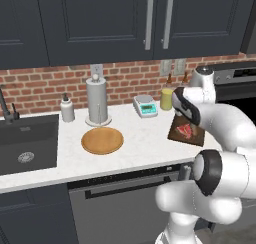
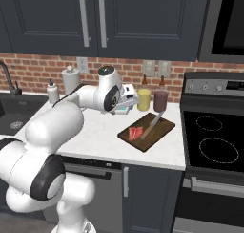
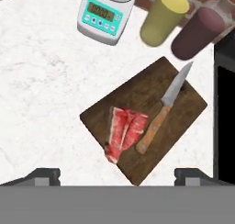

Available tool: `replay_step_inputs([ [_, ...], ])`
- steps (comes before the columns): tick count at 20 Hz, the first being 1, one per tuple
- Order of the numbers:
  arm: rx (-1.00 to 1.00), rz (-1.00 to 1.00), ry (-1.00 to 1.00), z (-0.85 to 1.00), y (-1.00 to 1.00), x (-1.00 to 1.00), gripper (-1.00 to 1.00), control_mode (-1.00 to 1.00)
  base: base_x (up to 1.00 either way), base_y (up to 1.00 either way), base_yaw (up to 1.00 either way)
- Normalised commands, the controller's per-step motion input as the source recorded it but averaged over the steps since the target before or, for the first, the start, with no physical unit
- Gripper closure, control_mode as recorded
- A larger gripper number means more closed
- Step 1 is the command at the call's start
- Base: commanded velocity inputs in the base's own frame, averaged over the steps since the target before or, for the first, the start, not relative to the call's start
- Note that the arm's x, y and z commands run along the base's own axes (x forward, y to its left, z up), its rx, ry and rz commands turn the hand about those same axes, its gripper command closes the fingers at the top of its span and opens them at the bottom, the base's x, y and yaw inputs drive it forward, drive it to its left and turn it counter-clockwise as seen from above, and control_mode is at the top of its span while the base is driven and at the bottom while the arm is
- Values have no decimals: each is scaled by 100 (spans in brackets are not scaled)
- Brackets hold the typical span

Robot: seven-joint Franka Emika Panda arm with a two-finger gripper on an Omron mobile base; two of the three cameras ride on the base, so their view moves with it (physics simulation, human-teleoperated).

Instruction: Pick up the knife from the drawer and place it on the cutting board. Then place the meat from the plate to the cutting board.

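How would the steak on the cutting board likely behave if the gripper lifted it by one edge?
The meat looks thin and flat, so it would probably droop. Its glossy raw surface suggests slipperiness. Touching the knife handle, it might nudge it.

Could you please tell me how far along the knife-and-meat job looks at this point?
Both placements look done: the knife lies on the cutting board, and the meat lies beside it on the same board. The plate sits bare on the counter. The gripper is open above the board, holding nothing. Nothing of the task appears left, apart perhaps from drawing the arm away.
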Motion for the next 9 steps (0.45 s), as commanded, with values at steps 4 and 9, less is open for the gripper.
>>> replay_step_inputs([
  [4,8,2,-11,14,49,-99,-100,-100,0,0,0],
  [9,11,0,-26,10,50,-100,-100,-100,0,0,0],
])
